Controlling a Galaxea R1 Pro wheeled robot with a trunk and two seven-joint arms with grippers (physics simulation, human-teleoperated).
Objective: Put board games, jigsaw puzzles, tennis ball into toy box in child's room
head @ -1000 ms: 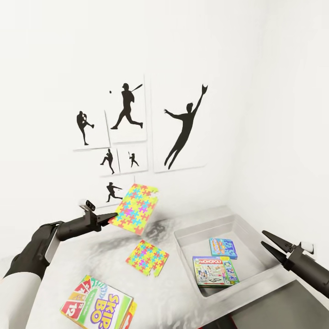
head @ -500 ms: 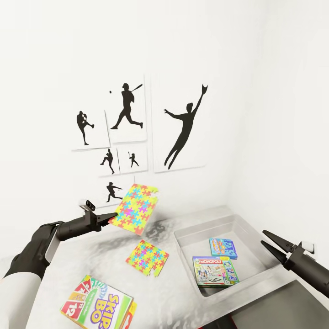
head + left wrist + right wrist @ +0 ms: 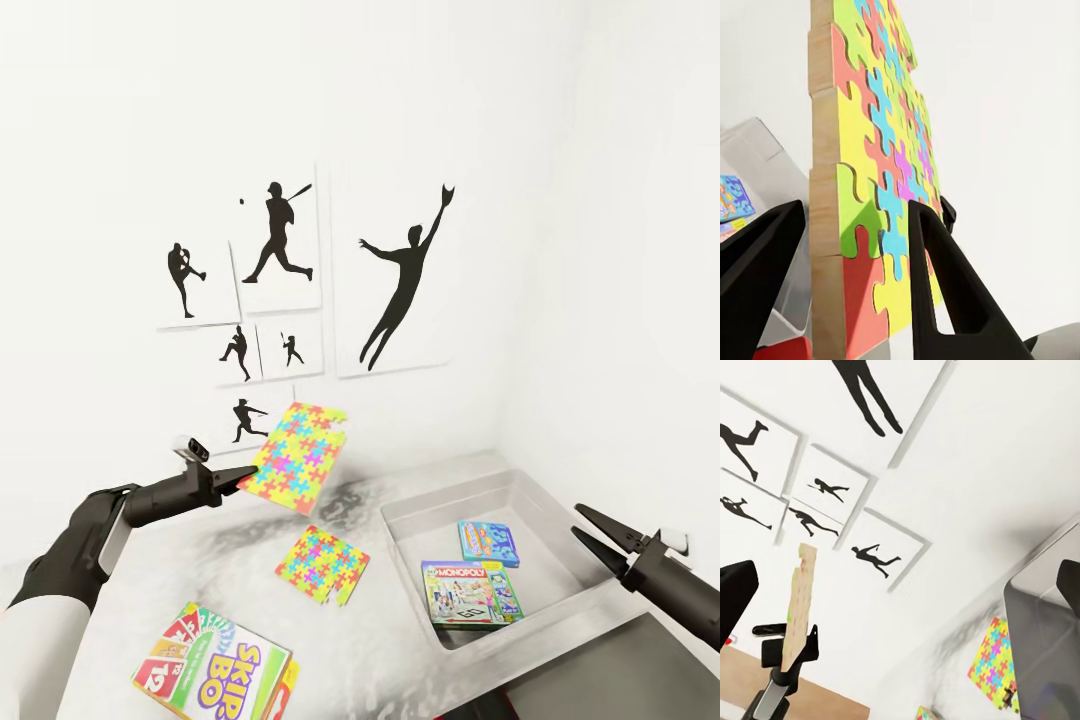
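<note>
Head view first: left gripper (image 3: 243, 482) pinches one jigsaw puzzle (image 3: 298, 455) by its lower corner, holding it tilted in the air above the counter (image 3: 225, 560), well short of the toy box (image 3: 560, 625). The board looks thick, wooden and stiff, so an edge pinch should serve, though it may swing. A second puzzle (image 3: 322, 563) lies flat on the counter just beside the box; its low profile suggests taking it at an overhanging edge. Inside the box lie the Monopoly game (image 3: 470, 594) and a smaller blue-teal game (image 3: 488, 543). Skip-Bo (image 3: 212, 675) waits on the counter. The right gripper (image 3: 603, 538) hovers by the box, fingers spread and empty.

Left wrist view: fingers (image 3: 945, 285) press on the puzzle's patterned face and back.

Right wrist view: the held puzzle shows edge-on.
</note>
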